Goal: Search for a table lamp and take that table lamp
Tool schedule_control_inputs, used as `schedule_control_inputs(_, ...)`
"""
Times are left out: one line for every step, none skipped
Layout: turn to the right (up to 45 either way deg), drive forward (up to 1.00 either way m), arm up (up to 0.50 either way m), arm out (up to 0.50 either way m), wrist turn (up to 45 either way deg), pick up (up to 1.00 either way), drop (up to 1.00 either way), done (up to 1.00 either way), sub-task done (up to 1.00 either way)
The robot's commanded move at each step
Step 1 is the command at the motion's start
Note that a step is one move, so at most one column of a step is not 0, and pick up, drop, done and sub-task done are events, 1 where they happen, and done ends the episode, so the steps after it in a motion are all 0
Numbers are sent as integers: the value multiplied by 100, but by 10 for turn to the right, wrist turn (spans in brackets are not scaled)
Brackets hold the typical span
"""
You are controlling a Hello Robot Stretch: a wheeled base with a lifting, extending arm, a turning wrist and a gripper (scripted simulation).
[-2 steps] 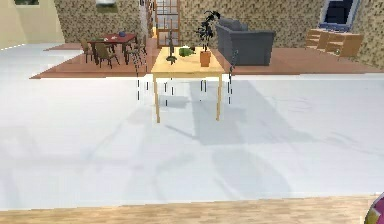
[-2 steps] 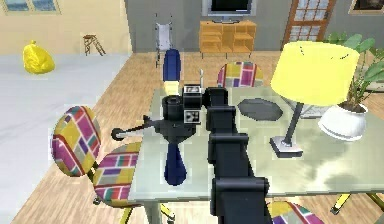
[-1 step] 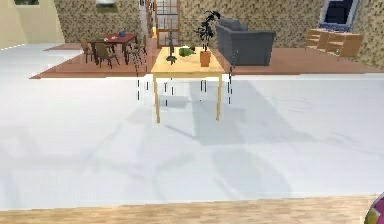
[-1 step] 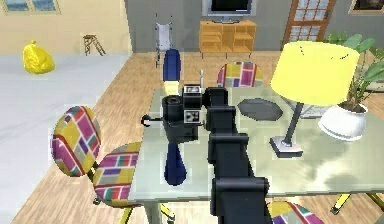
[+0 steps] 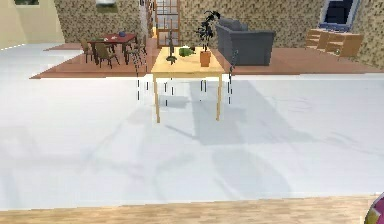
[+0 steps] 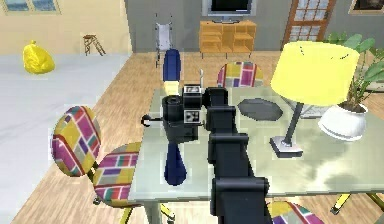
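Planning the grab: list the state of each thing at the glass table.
table lamp: upright on the glass table.
potted plant: upright beside the lamp.
dark dish: flat on the table.
gripper: at the table's edge; holds a long dark blue object.

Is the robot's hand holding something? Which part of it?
Yes, the gripper: it holds a long dark blue object and shows against the glass table. The table lamp stands on that table.

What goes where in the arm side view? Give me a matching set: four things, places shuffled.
1 yellow-shaded table lamp
2 green plant in white pot
3 lumpy yellow bag
4 plaid-cushioned chair

A pale floor, upper left
B beside glass table, left edge
C on the table, right edge
D on the table, between dark arm and plant

Pairs: 1-D, 2-C, 3-A, 4-B
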Motion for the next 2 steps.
schedule_control_inputs(0, 0, 4, 0, 0, 0, 0, 0, 0)
schedule_control_inputs(0, 0, 0, 0, 0, 0, 0, 100, 0)
